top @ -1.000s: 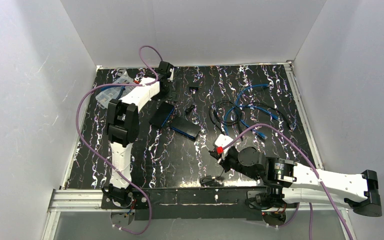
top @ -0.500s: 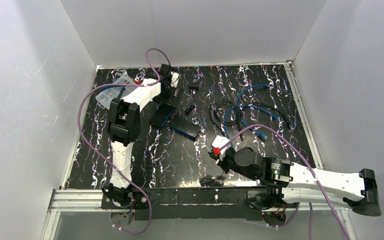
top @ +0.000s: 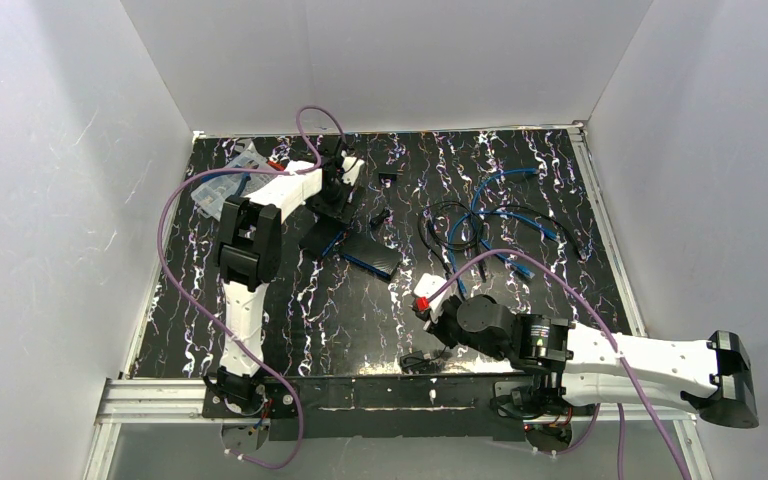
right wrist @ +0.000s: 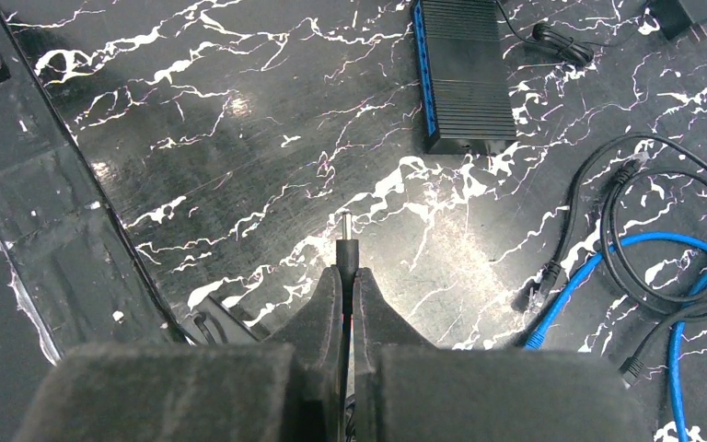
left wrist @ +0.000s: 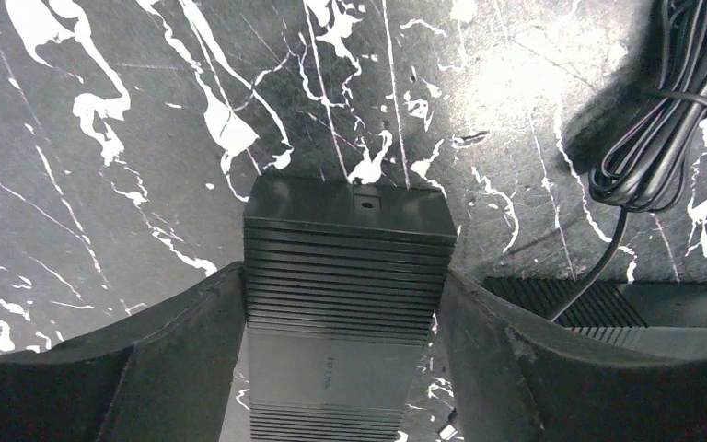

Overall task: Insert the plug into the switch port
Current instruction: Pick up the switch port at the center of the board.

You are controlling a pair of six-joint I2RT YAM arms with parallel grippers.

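Overhead, two wrist close-ups; shared table (top: 290,300)

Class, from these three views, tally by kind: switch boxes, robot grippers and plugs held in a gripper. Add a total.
Black ribbed switch boxes: 2, both blue-edged.
Two-finger grippers: 2, the left gripper and the right gripper.
Black metal-tipped barrel plug, held: 1.
Total: 5.

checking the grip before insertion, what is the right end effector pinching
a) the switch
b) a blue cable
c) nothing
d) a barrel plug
d: in the right wrist view the right end effector is shut on the plug, whose metal tip sticks out in front.
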